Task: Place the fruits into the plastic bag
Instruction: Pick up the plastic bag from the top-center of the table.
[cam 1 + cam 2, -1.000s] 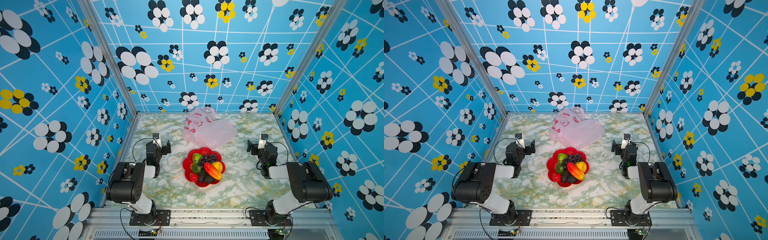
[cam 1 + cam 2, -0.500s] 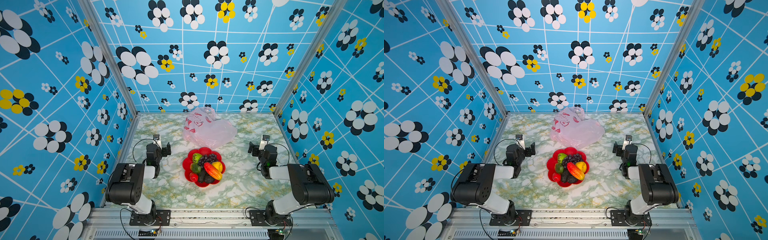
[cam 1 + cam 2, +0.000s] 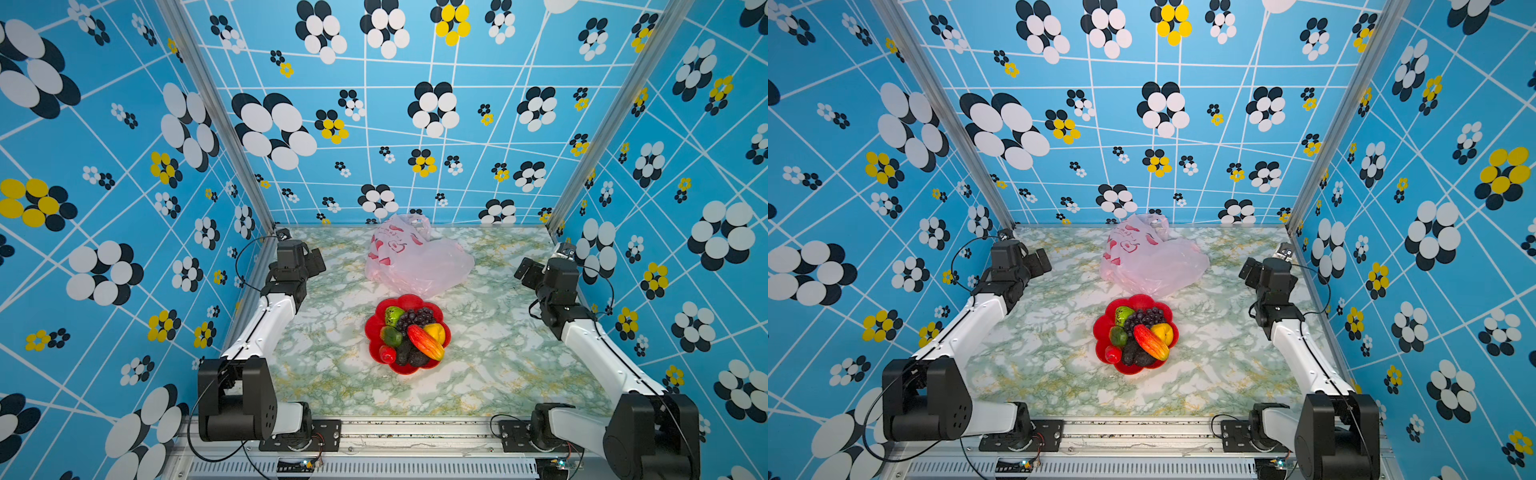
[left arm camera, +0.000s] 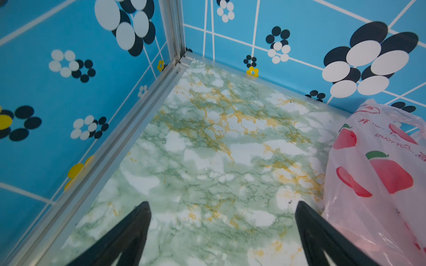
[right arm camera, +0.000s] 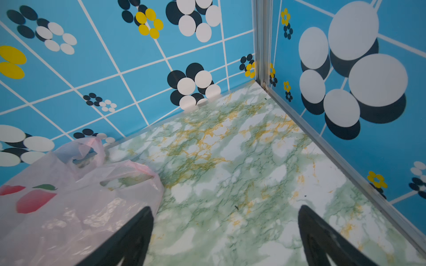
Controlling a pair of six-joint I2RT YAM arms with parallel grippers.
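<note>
Blue flower-patterned walls [image 3: 124, 166] enclosed the marbled desk [image 3: 498, 365]. Left arm [image 3: 270, 320] and right arm [image 3: 598, 353] stood at the sides, jaws wide and empty, which kept the centre clear. The plastic bag [image 3: 419, 262] lay slumped near the back wall. The red plate [image 3: 372, 328] just in front of it carried all the fruits [image 3: 424, 343], with none yet bagged.

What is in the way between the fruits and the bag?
Nothing visible. The fruits sit piled on the red plate, and the bag lies just beyond it, with only bare table around. But the bag lies slumped, its handles at the far end, away from the plate.
</note>
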